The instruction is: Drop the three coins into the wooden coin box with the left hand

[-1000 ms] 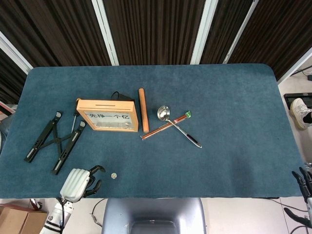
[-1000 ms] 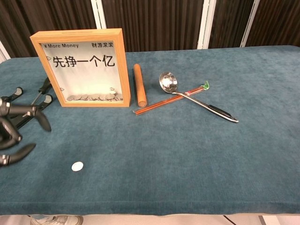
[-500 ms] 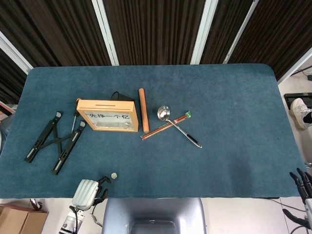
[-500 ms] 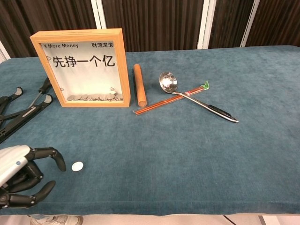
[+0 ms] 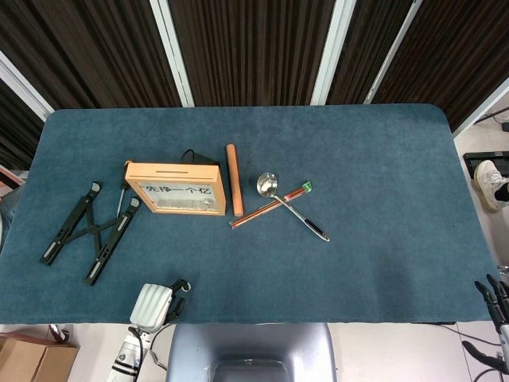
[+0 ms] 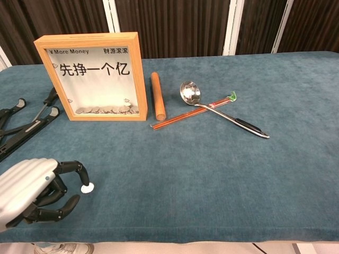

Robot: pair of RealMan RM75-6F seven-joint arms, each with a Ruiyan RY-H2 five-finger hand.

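The wooden coin box (image 5: pixel 175 189) (image 6: pixel 92 76) stands upright at the left middle of the blue table, with several coins lying behind its glass front. One small silver coin (image 6: pixel 87 187) lies on the cloth near the front edge. My left hand (image 5: pixel 155 305) (image 6: pixel 34 191) hovers at that edge with its fingers curled over the coin. One fingertip (image 6: pixel 82 178) touches the coin's far rim, and the thumb stays apart below it. In the head view the fingers hide only part of the coin. My right hand (image 5: pixel 496 302) hangs off the table's front right corner, fingers spread and holding nothing.
A black folding stand (image 5: pixel 87 231) (image 6: pixel 24 124) lies left of the box. Right of the box are a wooden rolling pin (image 5: pixel 234 179) (image 6: pixel 158 95), a metal ladle (image 5: pixel 288 204) (image 6: pixel 222 112) and red chopsticks (image 5: pixel 270 205) (image 6: pixel 185 116). A chair back (image 5: pixel 250 350) sits below the front edge.
My left hand has moved right along the front edge, dropping lower, until a fingertip reached the coin. The coin has stayed in place. The right hand has barely moved.
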